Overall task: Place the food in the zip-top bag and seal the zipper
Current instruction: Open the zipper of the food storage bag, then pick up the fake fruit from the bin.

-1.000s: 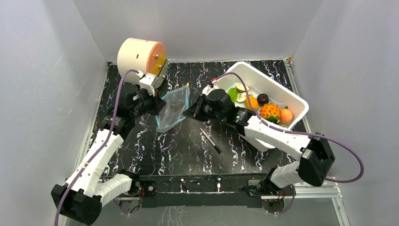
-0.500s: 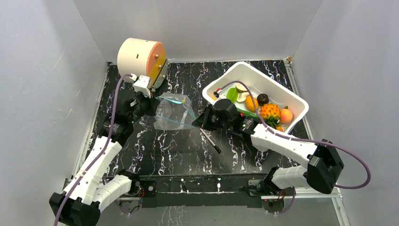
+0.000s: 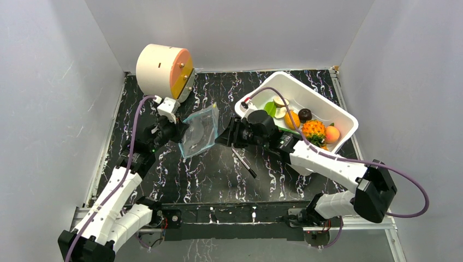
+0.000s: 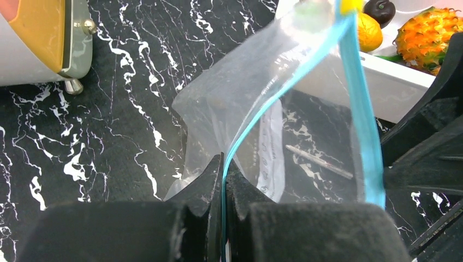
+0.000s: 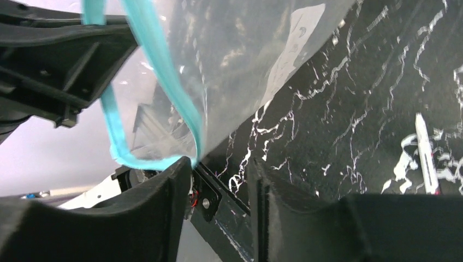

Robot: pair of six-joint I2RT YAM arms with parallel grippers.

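The clear zip-top bag (image 3: 199, 131) hangs off the table between my two grippers, its mouth gaping. My left gripper (image 3: 177, 131) is shut on the blue-teal zipper strip (image 4: 256, 117) at the bag's left corner (image 4: 224, 164). My right gripper (image 3: 221, 136) is open at the bag's right edge. In the right wrist view its jaws (image 5: 220, 164) stand apart, and the other zipper lip (image 5: 164, 71) just touches the left fingertip (image 5: 183, 166). The food lies in the white tub (image 3: 333, 112): an orange pineapple (image 3: 314, 129), an orange fruit (image 3: 292, 118), a dark purple piece (image 3: 304, 114) and a green piece (image 3: 270, 109).
A thin white pen with a black end (image 3: 244, 162) lies on the black marbled table just below my right gripper. A cream drum with an orange face (image 3: 164, 66) stands at the back left, close behind my left arm. Grey walls enclose the table on three sides.
My left gripper has come nearer and lower with the zipper corner. The bag has swung from spread flat to tilted upright. My right gripper has moved only a little, staying at the bag's edge.
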